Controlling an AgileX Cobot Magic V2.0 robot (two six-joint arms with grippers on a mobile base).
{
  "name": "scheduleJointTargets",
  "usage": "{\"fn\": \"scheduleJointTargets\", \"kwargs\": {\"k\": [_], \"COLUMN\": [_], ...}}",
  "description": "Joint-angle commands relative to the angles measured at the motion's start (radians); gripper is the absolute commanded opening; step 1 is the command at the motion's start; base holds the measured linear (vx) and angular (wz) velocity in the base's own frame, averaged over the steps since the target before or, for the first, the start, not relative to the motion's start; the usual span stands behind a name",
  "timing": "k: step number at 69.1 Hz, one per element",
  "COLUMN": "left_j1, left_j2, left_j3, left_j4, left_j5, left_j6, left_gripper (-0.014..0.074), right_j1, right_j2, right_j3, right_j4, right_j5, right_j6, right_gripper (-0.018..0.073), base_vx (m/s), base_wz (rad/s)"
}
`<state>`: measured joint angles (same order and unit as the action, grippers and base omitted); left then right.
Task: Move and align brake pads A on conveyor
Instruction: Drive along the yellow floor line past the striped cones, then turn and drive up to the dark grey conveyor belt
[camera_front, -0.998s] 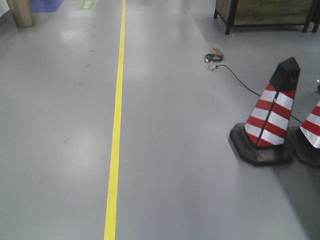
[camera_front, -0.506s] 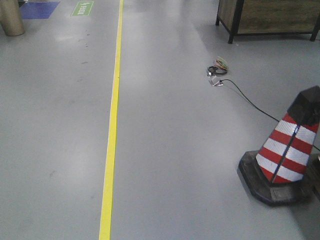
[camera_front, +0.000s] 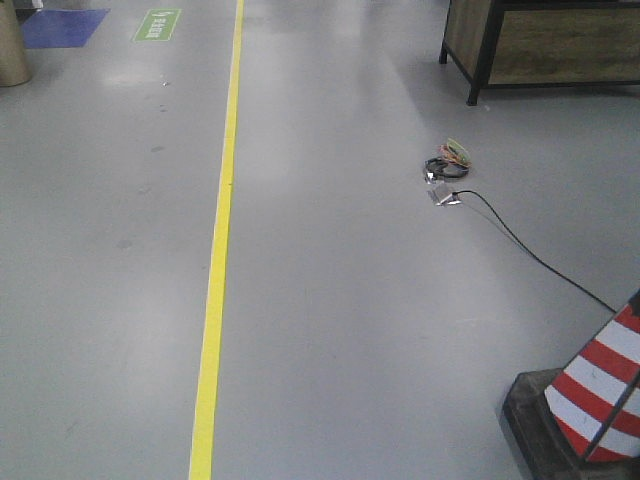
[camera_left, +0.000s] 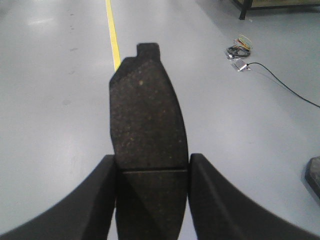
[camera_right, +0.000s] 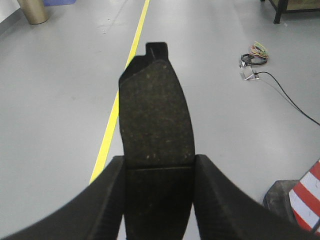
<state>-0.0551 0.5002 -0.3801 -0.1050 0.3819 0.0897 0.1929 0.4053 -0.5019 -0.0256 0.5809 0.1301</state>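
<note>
Our left gripper (camera_left: 152, 157) grips one pad (camera_left: 145, 110) by its edges, closed narrowly; our right gripper (camera_right: 160, 157) grips a second pad (camera_right: 155, 110) likewise, both over grey floor (camera_left: 50, 100).

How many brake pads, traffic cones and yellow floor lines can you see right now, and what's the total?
Brake pads: 2, one in the left claw, one in the right claw
Traffic cones: 1
Yellow floor lines: 1
Total: 4
</note>
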Motion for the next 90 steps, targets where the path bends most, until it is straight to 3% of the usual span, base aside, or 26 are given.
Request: {"fn": "scheduleJointTargets", "kwargs": {"k": [1,28,90], "left_j1": [-0.004,-0.004,-0.004], "left_j2": [0.006,0.006,0.006], "left_j3": [-0.03,-0.03,-0.03], "left_j4": [-0.011,-0.011,-0.011], "left_j5": [-0.095,-0.094,-0.094], "left_j6": [-0.002,-0.002,-0.002], "left_gripper": [-0.0006,-0.0006,-0.0006], "right_j1": [-0.003,-0.003,-0.003], "right_j2": [0.006,0.006,0.006], "right_j3": [-0.03,-0.03,-0.03], "right_j4": [-0.007,-0.007,-0.007], "right_j5": [-0.087,-0.087,-0.087], "right_j6": [-0.005,-0.005,-0.005], "right_gripper": [-0.0007,-0.0007,-0.0007], "base_vx": [0.46,0.35,0.17], "base_wz": [-0.04,-0.35,-0.85]}}
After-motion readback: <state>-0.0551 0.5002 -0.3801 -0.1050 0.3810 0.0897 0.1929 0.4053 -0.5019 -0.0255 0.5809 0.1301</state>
